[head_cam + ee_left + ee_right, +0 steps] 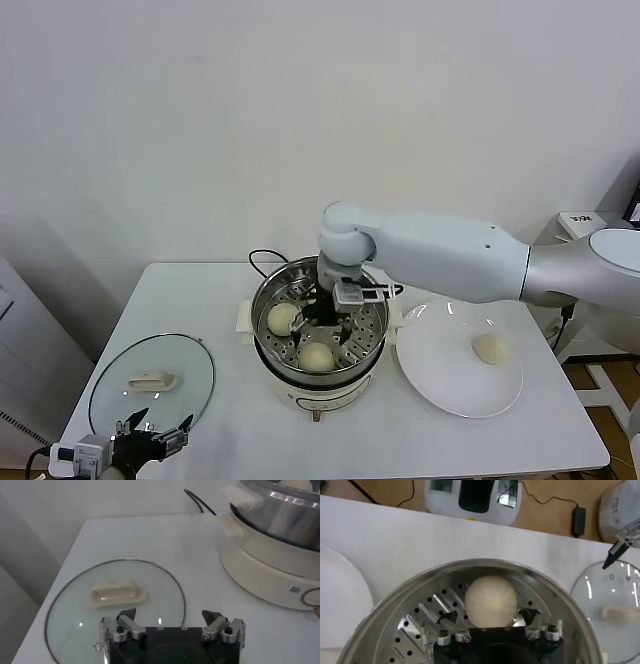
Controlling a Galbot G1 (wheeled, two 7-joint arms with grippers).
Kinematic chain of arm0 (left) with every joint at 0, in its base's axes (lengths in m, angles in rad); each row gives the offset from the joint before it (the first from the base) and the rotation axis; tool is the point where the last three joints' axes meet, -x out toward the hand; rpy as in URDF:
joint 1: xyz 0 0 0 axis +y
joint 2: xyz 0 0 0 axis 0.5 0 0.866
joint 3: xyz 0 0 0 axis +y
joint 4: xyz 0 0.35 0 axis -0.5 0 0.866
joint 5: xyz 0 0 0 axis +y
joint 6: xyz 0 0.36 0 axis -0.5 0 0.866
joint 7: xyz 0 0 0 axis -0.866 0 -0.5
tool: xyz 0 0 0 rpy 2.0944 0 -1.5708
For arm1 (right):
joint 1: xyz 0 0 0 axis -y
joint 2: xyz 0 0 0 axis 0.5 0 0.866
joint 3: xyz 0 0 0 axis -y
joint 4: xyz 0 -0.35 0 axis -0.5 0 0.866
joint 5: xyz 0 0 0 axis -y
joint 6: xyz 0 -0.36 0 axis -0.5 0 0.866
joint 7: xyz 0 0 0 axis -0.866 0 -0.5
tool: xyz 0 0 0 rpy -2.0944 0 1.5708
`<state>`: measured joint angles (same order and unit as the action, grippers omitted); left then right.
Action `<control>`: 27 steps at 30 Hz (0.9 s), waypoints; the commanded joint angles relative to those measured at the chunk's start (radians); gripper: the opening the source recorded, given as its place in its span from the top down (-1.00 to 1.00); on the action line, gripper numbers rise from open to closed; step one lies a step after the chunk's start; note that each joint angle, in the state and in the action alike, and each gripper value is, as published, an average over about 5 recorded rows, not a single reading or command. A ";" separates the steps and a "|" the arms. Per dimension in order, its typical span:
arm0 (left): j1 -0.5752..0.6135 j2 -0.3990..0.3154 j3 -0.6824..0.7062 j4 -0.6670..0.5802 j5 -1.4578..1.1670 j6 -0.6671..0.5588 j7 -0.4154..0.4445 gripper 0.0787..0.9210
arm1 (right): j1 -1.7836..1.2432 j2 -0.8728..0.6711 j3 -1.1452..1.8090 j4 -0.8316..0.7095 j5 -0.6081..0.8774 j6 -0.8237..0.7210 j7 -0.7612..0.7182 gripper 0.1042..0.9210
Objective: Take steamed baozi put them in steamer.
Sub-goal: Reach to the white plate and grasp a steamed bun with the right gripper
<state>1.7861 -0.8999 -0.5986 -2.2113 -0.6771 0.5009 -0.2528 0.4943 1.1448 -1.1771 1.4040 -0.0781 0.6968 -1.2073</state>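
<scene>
While the right arm reaches in from the robot's right across the table, its right gripper [322, 318] hangs down inside the steamer [268, 296], wrist bent so the fingers point at the perforated tray. In the right wrist view the right gripper [489, 616] has its jaws apart, one on each side of a baozi [490, 600] that sits on the tray — the tips look just beside the bun, and I can't tell whether they touch it.

Left arm is parked low at the near left corner of the table; the left gripper [155, 423] hovers at the near edge of the glass lid [150, 382], jaws apart and holding nothing. The left wrist view shows the same: left gripper [172, 620] over the lid [115, 597], whose cream handle lies flat on the glass.

Baozi count in the head view: two show clear of the gripper in the steamer — one at the left side of the tray [283, 318], one toward the near side [317, 357]. A last baozi [490, 348] sits on the white plate [440, 378], toward its right side, well apart from the steamer. All are smooth, round, pale cream.

Steamer is a shiny steel pot on a white base with side handles, standing mid-table between lid and plate; a black cord [262, 259] loops behind it.
</scene>
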 commanded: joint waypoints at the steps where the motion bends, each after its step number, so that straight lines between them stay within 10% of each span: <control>1: -0.001 0.002 -0.001 0.000 -0.001 0.000 0.000 -0.77 | 0.066 -0.048 0.087 -0.132 0.045 -0.042 -0.042 -0.76; 27: -0.008 0.011 -0.007 -0.002 -0.015 0.001 -0.001 -0.77 | 0.005 -0.447 0.010 -0.477 0.208 -0.365 -0.126 -0.76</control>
<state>1.7792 -0.8889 -0.6049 -2.2123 -0.6906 0.5014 -0.2536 0.5540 0.8205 -1.1617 1.0378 0.0966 0.4153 -1.3224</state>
